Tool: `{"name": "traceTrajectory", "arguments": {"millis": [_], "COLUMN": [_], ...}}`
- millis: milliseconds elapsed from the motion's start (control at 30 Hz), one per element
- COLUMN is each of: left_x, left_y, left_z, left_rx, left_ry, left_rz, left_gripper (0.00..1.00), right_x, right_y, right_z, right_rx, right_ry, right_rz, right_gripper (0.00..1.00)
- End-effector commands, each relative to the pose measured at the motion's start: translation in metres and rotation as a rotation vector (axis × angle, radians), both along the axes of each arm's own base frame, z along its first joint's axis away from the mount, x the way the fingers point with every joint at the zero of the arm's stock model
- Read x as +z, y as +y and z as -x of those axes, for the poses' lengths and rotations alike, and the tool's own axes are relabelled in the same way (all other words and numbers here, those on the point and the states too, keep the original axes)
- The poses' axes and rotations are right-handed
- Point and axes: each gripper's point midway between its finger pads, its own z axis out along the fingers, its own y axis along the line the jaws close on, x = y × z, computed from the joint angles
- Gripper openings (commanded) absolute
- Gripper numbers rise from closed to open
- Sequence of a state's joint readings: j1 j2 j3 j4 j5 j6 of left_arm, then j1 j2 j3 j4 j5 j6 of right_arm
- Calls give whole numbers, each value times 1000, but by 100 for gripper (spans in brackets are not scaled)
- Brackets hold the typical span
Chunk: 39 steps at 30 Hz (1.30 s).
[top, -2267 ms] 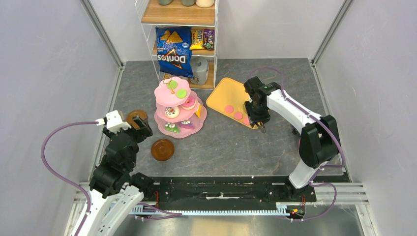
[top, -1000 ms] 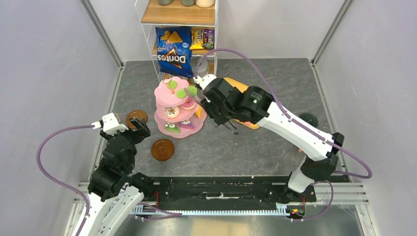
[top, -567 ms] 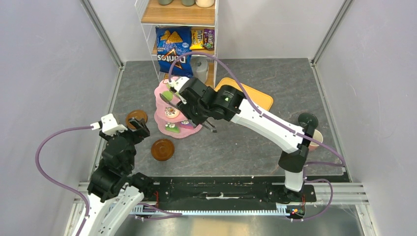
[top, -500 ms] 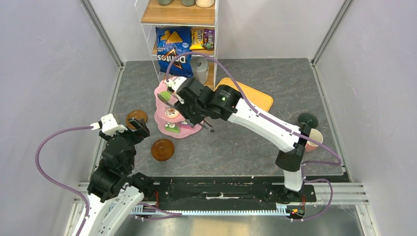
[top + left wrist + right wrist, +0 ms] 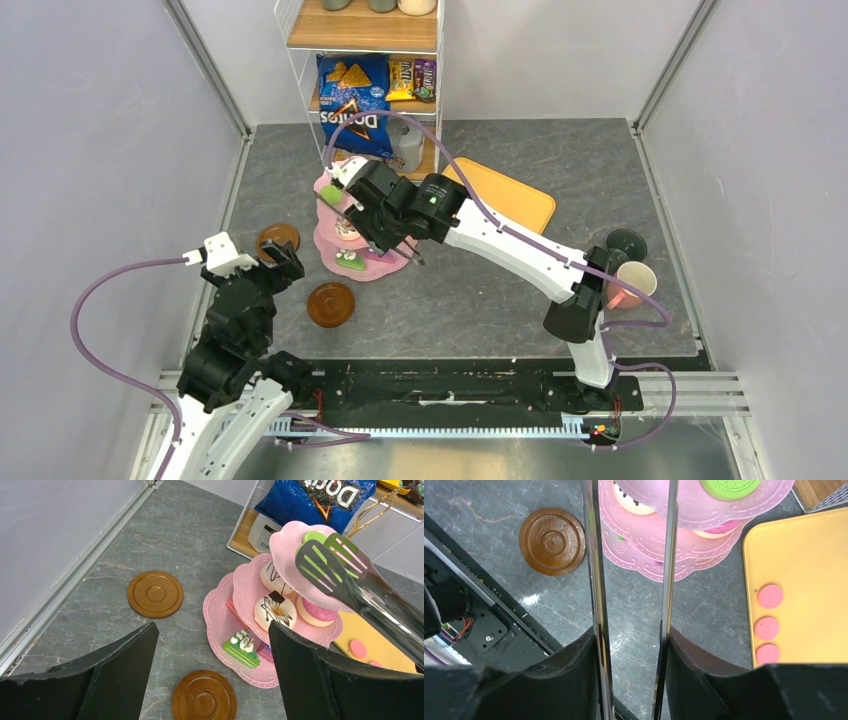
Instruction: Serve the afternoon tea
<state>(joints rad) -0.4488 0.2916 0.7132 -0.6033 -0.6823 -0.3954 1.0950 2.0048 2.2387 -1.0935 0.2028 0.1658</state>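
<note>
The pink three-tier stand (image 5: 350, 262) holds donuts (image 5: 272, 611), a green cake slice (image 5: 243, 645) and a green macaron (image 5: 314, 536) on its top tier. My right gripper (image 5: 378, 212) is shut on the metal tongs (image 5: 330, 565). The tong tips hover slightly apart over the top tier, with nothing seen between them. In the right wrist view the tong arms (image 5: 596, 580) run over the stand (image 5: 649, 545). Three pink macarons (image 5: 769, 596) lie on the yellow tray (image 5: 804, 570). My left gripper (image 5: 275, 262) is open and empty above the two brown saucers (image 5: 155, 593) (image 5: 204, 699).
A pink mug (image 5: 628, 283) and a dark-green mug (image 5: 626, 243) stand at the right, by the right arm's base. A wire shelf with the blue Doritos bag (image 5: 353, 105) stands behind the stand. The grey walls close in on both sides.
My right arm swung left from the yellow tray to over the pink stand, carrying the tongs. My left gripper stayed open and shifted only slightly.
</note>
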Motion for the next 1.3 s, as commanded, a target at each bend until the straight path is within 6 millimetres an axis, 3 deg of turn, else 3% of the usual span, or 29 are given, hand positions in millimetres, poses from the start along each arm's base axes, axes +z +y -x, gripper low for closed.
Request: {"name": "traceTrajectory", "arguments": {"millis": [0, 467, 667, 900, 1100, 1267], "left_x": [5, 4, 5, 4, 3, 3], "left_y": [4, 2, 2, 3, 2, 2], "left_z": [0, -1, -1, -1, -2, -2], "left_rx": [32, 25, 24, 26, 24, 24], "left_ry": [-31, -26, -28, -27, -22, -21], "left_rz": [33, 31, 31, 31, 28, 27], "left_gripper": [89, 89, 89, 89, 89, 89], "right_x": [9, -6, 0, 26, 43, 63], "right_y": [6, 9, 9, 4, -18, -53], "right_z": [-19, -19, -18, -6, 14, 28], "right_rx": [-34, -25, -19, 20, 58, 53], "right_ry": [-50, -7, -9, -16, -13, -60], "right_rz": [-54, -55, -72, -143, -175, -214], "right_gripper": [51, 55, 57, 57, 56, 56]}}
